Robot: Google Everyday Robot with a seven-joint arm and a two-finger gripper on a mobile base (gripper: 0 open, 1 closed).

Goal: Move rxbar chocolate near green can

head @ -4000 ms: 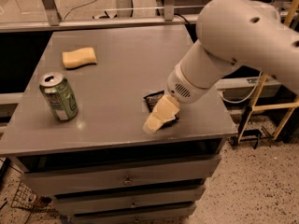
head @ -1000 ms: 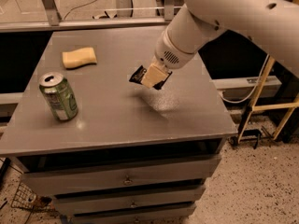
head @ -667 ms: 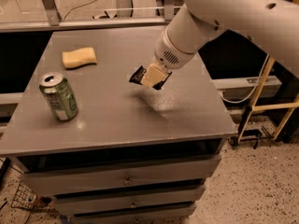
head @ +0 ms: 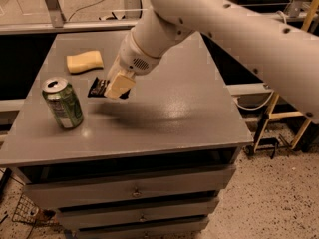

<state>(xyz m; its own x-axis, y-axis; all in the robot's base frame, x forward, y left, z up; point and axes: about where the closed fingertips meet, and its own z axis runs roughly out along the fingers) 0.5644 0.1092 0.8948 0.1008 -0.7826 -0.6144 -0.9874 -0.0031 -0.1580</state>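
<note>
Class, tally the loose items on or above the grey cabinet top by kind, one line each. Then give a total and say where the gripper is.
green can: 1
yellow sponge: 1
rxbar chocolate: 1, held by the gripper above the cabinet top, right of the can
Total: 3

The hand [head: 117,86], clamped on the bar [head: 98,87], is carrying it leftward, now nearing the can [head: 63,103].
</note>
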